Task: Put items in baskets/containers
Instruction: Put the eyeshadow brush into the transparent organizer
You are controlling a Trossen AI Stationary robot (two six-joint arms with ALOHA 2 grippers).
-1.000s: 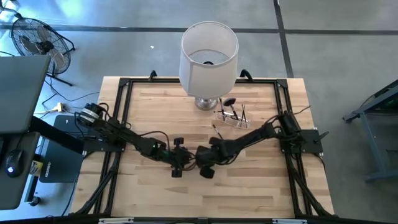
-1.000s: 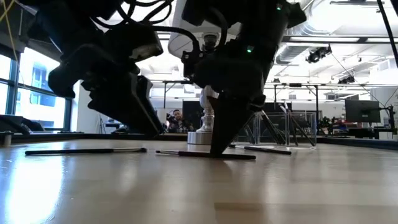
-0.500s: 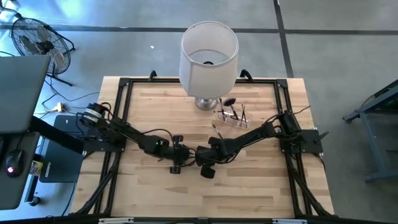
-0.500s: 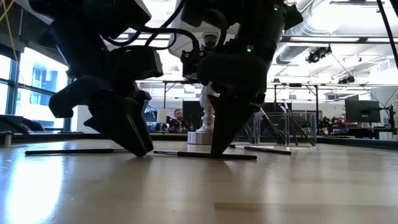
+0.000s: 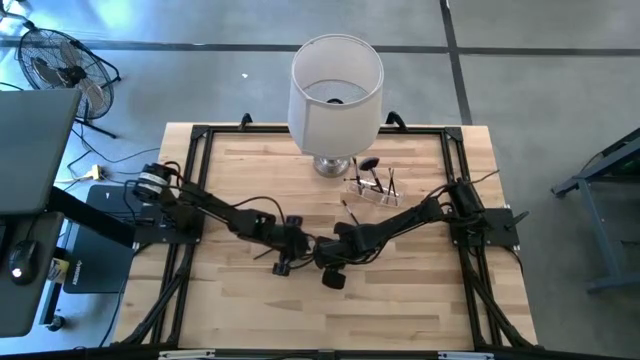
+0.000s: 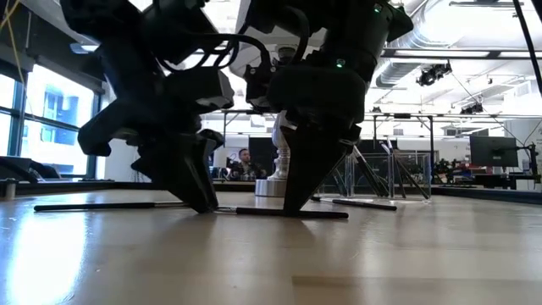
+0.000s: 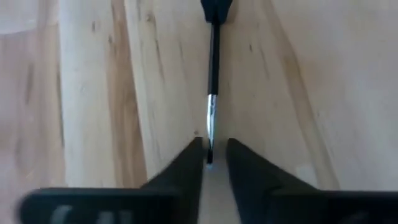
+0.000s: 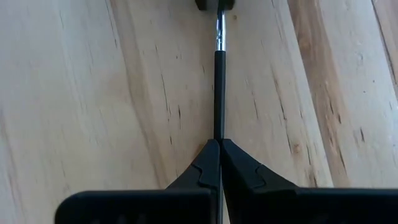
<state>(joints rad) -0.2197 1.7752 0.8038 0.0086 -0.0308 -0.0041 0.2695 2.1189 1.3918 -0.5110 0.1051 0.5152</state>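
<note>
1. Wooden table (image 5: 240, 180) under an open office-style room, with a person sitting far back in the low view. A big white lampshade (image 5: 336, 92) stands at the far edge; not my target.
2. My right gripper (image 8: 219, 144) is pinched tight on the dark handle end of a slim makeup brush (image 8: 218, 87) lying flat mid-table, I'd guess to keep it from rolling.
3. My left gripper (image 7: 213, 148) sits at the brush's other, silver-ferrule end, fingers (image 7: 186, 163) narrowed around it with a small gap showing. Can't tell if it's gripping.
4. Both come at the brush from opposite ends, so it looks like a two-arm pickup or handover.
5. Clear holder (image 5: 372, 190) is near the lamp base, a few brushes already upright in it.
6. More brushes lie on the table in the low view.
</note>
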